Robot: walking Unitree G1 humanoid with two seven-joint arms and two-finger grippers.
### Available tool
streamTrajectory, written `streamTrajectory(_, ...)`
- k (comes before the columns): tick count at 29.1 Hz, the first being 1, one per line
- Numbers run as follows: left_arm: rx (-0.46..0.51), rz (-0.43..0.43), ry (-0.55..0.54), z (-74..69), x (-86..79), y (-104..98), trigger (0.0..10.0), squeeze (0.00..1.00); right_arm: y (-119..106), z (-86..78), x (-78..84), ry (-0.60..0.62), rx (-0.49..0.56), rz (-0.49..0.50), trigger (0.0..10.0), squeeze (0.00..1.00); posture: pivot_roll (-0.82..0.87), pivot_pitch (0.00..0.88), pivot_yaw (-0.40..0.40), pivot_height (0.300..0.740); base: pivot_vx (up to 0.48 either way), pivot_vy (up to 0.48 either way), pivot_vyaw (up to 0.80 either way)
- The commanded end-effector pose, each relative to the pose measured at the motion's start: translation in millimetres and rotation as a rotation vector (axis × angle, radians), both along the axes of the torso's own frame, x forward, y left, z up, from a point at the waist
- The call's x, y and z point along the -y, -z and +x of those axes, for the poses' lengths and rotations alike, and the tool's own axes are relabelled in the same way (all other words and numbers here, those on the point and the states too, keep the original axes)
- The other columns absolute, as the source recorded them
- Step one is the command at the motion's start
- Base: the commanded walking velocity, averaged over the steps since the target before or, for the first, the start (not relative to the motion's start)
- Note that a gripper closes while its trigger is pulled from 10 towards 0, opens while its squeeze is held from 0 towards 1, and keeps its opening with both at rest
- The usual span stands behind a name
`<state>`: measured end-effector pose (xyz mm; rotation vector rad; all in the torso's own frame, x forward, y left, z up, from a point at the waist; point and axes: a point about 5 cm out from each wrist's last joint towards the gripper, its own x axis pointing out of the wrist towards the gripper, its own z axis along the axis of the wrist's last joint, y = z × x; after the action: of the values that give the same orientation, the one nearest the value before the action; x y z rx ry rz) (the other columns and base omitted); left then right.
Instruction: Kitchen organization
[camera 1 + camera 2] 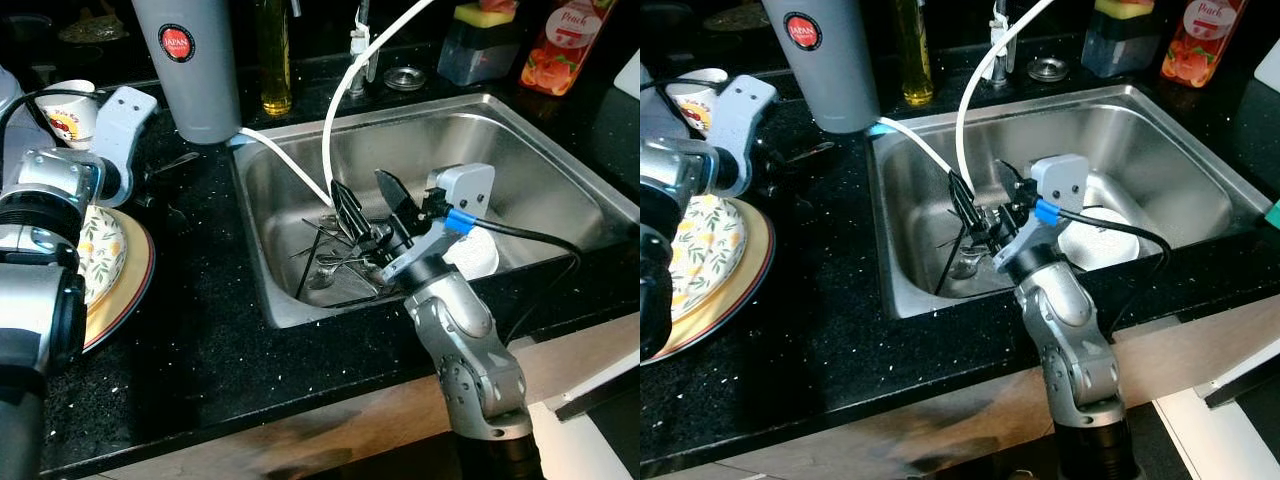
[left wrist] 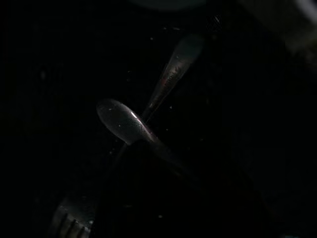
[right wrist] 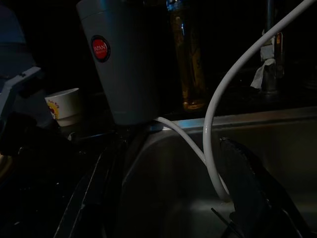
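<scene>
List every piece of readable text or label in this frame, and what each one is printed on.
"JAPAN": red round badge on the tall grey cylindrical container; the smaller line under it is too small to read.
"Peach": label of the orange juice bottle behind the steel sink.
White paper cup with red and yellow print: lettering too blurred to read.

Head cameras looking down from above at sink (image 1: 560, 170) and black counter (image 1: 210, 340), sharing nearly same scene. Right wrist camera sitting low inside sink, facing grey canister (image 3: 124, 64) and white hose (image 3: 218, 114). Left wrist camera hovering close over dark counter, probably facing spoon (image 2: 124, 121).
</scene>
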<state>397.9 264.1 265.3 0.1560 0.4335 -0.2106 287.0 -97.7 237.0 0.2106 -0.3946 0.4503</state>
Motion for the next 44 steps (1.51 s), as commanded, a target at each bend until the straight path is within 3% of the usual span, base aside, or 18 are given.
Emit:
streamTrajectory(1,-0.12,-0.086,-0.05,-5.0,1.5,35,10.0,0.0,-1,-2.0,-0.8,-0.006,-0.007,0.008,10.0,0.0,0.19,0.171,0.088,0.74,0.0,0.0,0.0)
streamTrajectory(3,-0.144,-0.164,-0.085,-5.7,6.1,46,10.0,0.0,-1,-2.0,0.4,-0.003,-0.01,0.006,10.0,0.0,0.18,0.17,0.084,0.74,0.0,0.0,0.0)
streamTrajectory(4,-0.163,-0.202,-0.088,-6.4,9.9,53,8.2,0.0,-1,-2.0,1.1,-0.001,-0.011,0.005,10.0,0.0,0.18,0.17,0.083,0.74,0.0,0.0,0.0)
streamTrajectory(5,-0.187,-0.239,-0.089,-7.2,14.5,61,7.6,0.0,-1,-2.2,1.5,0.0,-0.011,0.004,10.0,0.0,0.18,0.169,0.08,0.74,0.0,0.0,0.0)
streamTrajectory(8,-0.231,-0.285,-0.101,-9.1,21.8,73,8.2,0.0,-1,-2.0,2.3,0.001,-0.01,0.0,10.0,0.0,0.18,0.165,0.076,0.74,0.0,0.0,0.0)
streamTrajectory(9,-0.244,-0.274,-0.106,-9.7,22.9,76,10.0,0.0,-1,-2.0,2.2,0.001,-0.01,0.0,10.0,0.0,0.18,0.165,0.076,0.74,0.0,0.0,0.0)
streamTrajectory(14,-0.234,-0.144,-0.113,-9.1,16.8,73,10.0,0.0,-2,-2.1,2.4,0.005,-0.006,0.0,10.0,0.0,0.17,0.16,0.082,0.74,0.0,0.0,0.0)
streamTrajectory(18,-0.224,-0.166,-0.08,-6.4,23.8,67,10.0,0.0,-1,-1.4,4.3,0.012,-0.012,0.0,10.0,0.0,0.18,0.152,0.073,0.74,0.0,0.0,0.0)
streamTrajectory(19,-0.232,-0.164,-0.034,-4.3,36.4,71,5.0,0.0,-1,-0.3,3.5,0.009,-0.01,-0.002,10.0,0.0,0.17,0.152,0.072,0.74,0.0,0.0,0.0)
streamTrajectory(20,-0.235,-0.158,-0.012,-3.3,43.4,74,1.0,0.0,-2,0.3,3.1,0.007,-0.008,-0.003,10.0,0.0,0.17,0.151,0.071,0.74,0.0,0.0,0.0)
streamTrajectory(21,-0.237,-0.153,0.0,-2.7,47.3,75,1.0,0.0,-3,0.6,2.9,0.006,-0.006,-0.003,10.0,0.0,0.17,0.151,0.071,0.74,0.0,0.0,0.0)
streamTrajectory(22,-0.241,-0.135,0.016,-2.1,52.3,77,0.0,0.0,-4,0.9,3.2,0.007,-0.002,-0.003,10.0,0.0,0.17,0.151,0.071,0.74,0.0,0.0,0.0)
streamTrajectory(31,-0.227,-0.044,0.004,-0.9,52.8,80,0.0,0.0,-4,0.8,10.9,0.038,-0.006,-0.003,10.0,0.0,0.15,0.146,0.072,0.74,0.0,0.0,0.0)
streamTrajectory(36,-0.136,-0.167,0.037,6.8,63.8,57,0.0,0.0,-4,2.7,10.6,0.035,-0.003,-0.003,10.0,0.0,0.16,0.141,0.063,0.74,0.0,0.0,0.0)
streamTrajectory(37,-0.086,-0.234,0.089,10.1,72.5,44,2.5,0.0,-5,3.5,10.5,0.033,-0.002,-0.003,10.0,0.0,0.16,0.138,0.06,0.74,0.0,0.0,0.0)
streamTrajectory(39,-0.03,-0.283,0.141,12.9,80.9,30,2.5,0.0,-5,4.4,10.7,0.032,-0.001,-0.004,10.0,0.0,0.16,0.136,0.056,0.74,0.0,0.0,0.0)
streamTrajectory(40,-0.001,-0.342,0.201,13.8,90.3,18,10.0,0.0,-5,5.1,10.7,0.031,0.0,-0.004,10.0,0.0,0.16,0.135,0.055,0.74,0.0,0.0,0.0)
streamTrajectory(44,0.035,-0.44,0.355,11.7,114.1,-7,10.0,0.0,-6,5.7,9.2,0.025,0.002,-0.005,10.0,0.0,0.16,0.132,0.052,0.74,0.0,0.0,0.0)
